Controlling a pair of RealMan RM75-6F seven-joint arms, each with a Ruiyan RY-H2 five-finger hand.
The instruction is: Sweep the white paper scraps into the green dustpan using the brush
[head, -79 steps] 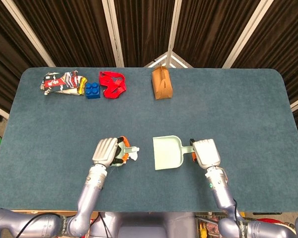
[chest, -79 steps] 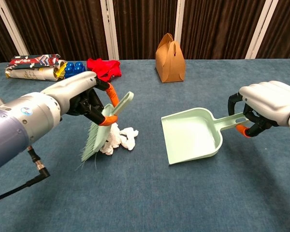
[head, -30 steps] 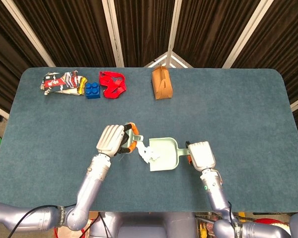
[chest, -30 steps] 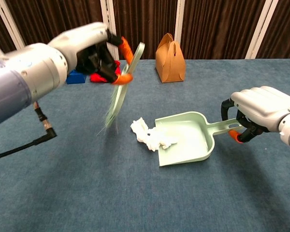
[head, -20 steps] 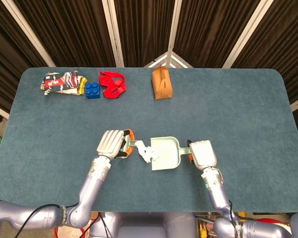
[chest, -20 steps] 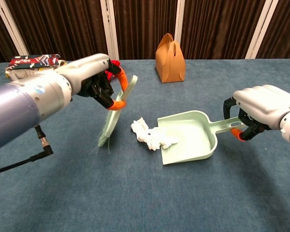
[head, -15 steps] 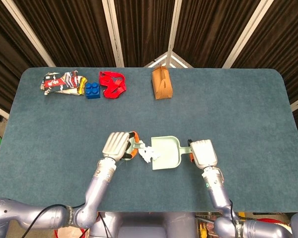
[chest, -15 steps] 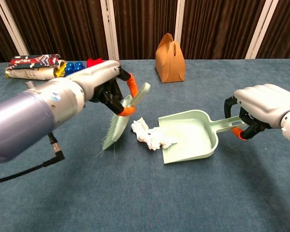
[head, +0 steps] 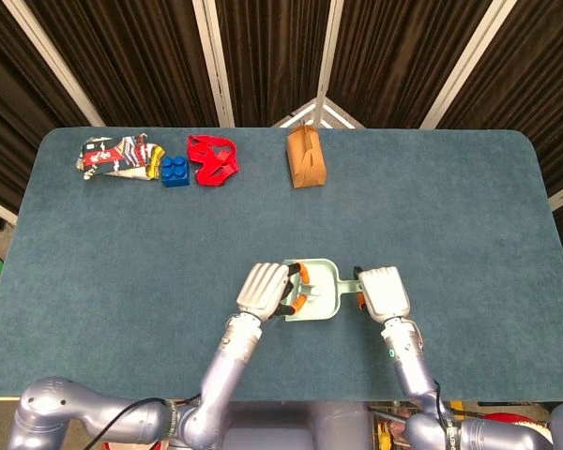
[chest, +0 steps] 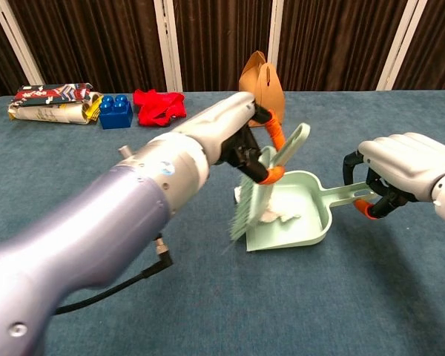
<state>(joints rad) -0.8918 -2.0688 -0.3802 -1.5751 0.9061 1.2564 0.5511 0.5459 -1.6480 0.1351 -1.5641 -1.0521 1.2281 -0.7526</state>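
My left hand grips the pale green brush by its handle, bristles down over the left mouth of the green dustpan. White paper scraps lie inside the pan, partly hidden behind the bristles. In the head view my left hand covers the left edge of the pan and the scraps. My right hand holds the dustpan's handle at the right, with the pan flat on the blue table.
At the table's back stand a brown paper bag, a red cloth, a blue block and a printed wrapper. My left forearm crosses the near left of the chest view.
My left hand has swept the brush rightward, pushing the scraps from the pan's lip into the dustpan. The right hand and the pan have stayed nearly still.
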